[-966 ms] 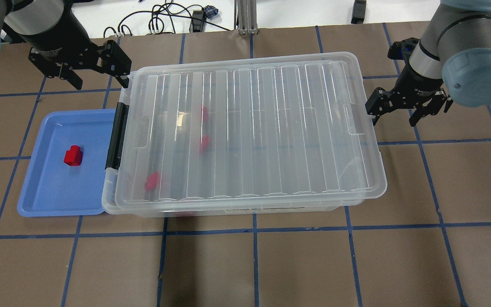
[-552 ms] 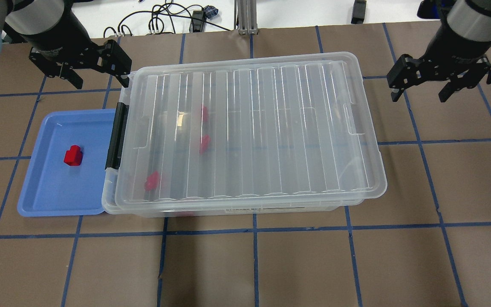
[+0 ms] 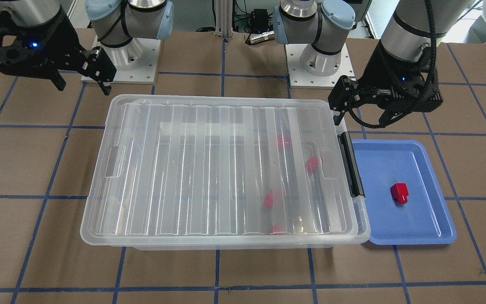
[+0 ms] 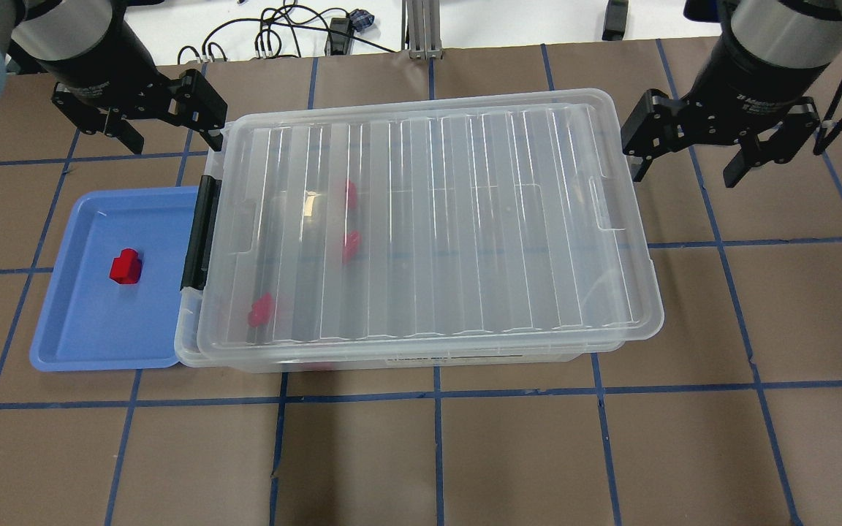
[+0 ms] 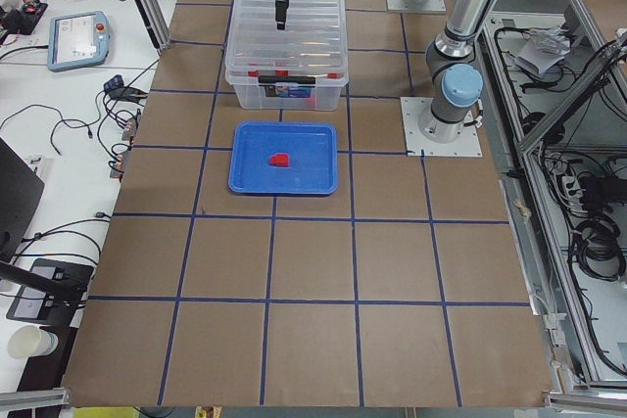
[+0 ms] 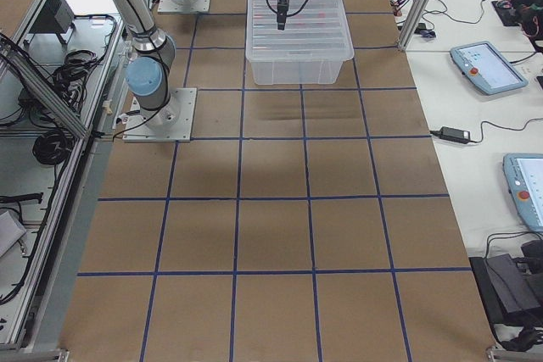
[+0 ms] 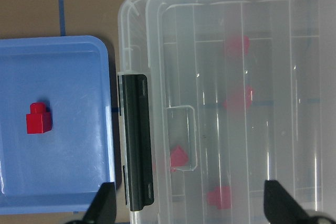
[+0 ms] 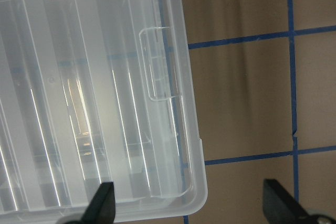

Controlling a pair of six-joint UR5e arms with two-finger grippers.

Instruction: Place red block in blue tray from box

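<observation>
One red block (image 4: 126,266) lies in the blue tray (image 4: 77,336), left of the box (image 4: 428,219); it also shows in the left wrist view (image 7: 39,120). The box's clear ribbed lid is on, with the black latch (image 4: 198,234) on the tray side. Several more red blocks (image 4: 261,309) show blurred through the lid. My left gripper (image 4: 172,142) is open and empty above the box's far left corner. My right gripper (image 4: 684,175) is open and empty above the table by the box's right end.
The tray (image 3: 420,232) lies just short of the box's latch end. Brown paper with blue tape lines covers the table (image 4: 435,453). Cables (image 4: 282,33) lie beyond the far edge. Both arm bases (image 3: 120,55) stand behind the box.
My right gripper moved a little to the right, then came back left toward the box's right end, rising as it went. The left gripper, the box and the blocks have not moved.
</observation>
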